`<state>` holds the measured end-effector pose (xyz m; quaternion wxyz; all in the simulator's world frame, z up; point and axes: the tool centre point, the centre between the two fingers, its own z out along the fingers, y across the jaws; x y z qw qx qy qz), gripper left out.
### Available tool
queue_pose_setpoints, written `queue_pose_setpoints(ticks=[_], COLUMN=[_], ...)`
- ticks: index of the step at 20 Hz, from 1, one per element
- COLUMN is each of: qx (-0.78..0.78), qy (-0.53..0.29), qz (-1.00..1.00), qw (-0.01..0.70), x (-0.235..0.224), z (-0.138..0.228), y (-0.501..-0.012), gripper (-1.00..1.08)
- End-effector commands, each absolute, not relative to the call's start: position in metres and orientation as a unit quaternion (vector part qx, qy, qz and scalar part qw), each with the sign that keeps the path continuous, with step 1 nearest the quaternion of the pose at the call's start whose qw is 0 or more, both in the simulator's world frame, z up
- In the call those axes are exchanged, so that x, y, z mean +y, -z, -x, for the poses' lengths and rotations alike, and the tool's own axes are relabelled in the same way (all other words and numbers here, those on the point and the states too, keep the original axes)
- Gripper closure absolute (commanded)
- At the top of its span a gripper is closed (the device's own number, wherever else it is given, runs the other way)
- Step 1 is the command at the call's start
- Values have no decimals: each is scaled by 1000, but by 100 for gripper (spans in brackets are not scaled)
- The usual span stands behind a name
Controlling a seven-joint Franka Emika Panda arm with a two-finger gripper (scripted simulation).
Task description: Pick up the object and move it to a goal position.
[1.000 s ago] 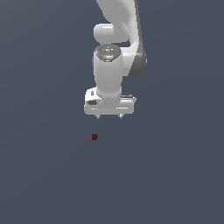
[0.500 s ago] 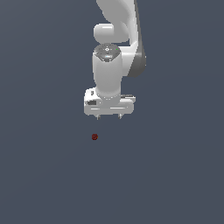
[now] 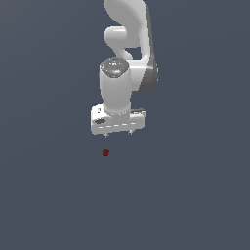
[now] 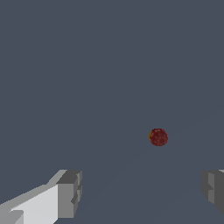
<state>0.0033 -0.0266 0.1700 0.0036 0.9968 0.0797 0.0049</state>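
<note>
Flat slate-grey counter [image 3: 49, 195] fills both views, bare of texture, with nothing on it but a single small thing. Nearest the exterior camera lies the object [image 3: 105, 153], a tiny dark red piece with a mottled skin; in the wrist view it reads rounded [image 4: 158, 137], so its exact shape is hard to tell. It sits free on the counter, apart from the hand [image 3: 117, 132], which hangs above and beyond it, slightly toward the exterior view's right. The fingers [image 4: 68, 194] stand wide, far wider than the object. It looks rigid and very light, likely to skid or roll if nudged, so I would centre over it and pinch across its middle. Farther back, the white arm [image 3: 128, 44] rises out of frame.
</note>
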Motion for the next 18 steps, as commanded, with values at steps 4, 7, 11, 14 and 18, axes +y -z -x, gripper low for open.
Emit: queue_pose_setpoints(ticks=[4, 7, 11, 14, 18], qx=[134, 169, 214, 248, 291], qy=[-3, -2, -1, 0, 0], qz=[-991, -986, -977, -969, -957], qw=[5, 6, 6, 5, 4], x=[-40, -49, -60, -68, -78], z=[-7, -9, -11, -12, -13], y=[-152, -140, -124, -112, -97], gripper=[-92, -92, -92, -92, -92])
